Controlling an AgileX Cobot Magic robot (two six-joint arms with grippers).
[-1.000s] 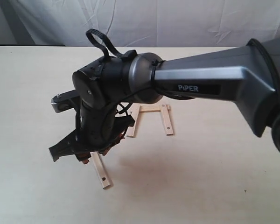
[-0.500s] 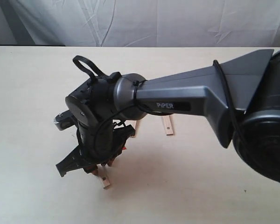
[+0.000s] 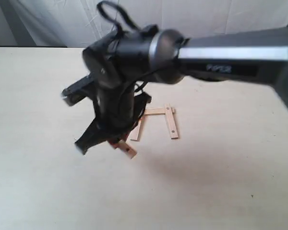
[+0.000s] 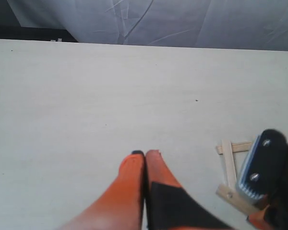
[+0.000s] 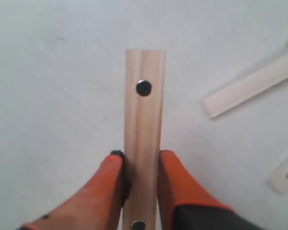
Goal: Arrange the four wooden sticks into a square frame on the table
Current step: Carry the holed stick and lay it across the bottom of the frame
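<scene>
The table [image 3: 221, 191] is a wide pale cream top with faint grain and a few tiny dark specks, bare apart from the slats. It runs back to a creased white cloth [image 3: 197, 21] hung along its far edge. A strip of darker grey wall [image 3: 2, 21] shows at the cloth's left end, and light falls evenly, leaving only a soft shadow under the machine. The dark right arm [image 3: 230, 48] reaches across the middle of the exterior view, blurred. The right gripper [image 5: 141, 155] is clamped on the fourth stick [image 5: 144, 110], its orange fingers [image 5: 175, 182] pressing the slat's two long edges, and one dark hole in the slat shows beyond the tips. In the exterior view this slat pokes out below the gripper toward the camera, just beside the others; whether its free end touches the top I cannot tell. The other three sticks [image 3: 171, 121] lie flat near the table's centre as an open U: a cross piece at the far side with two side pieces laid over it, the near side unclosed. The left gripper [image 4: 145, 153] hangs over bare tabletop with its orange fingers pressed together on nothing, the slats off to one side.
</scene>
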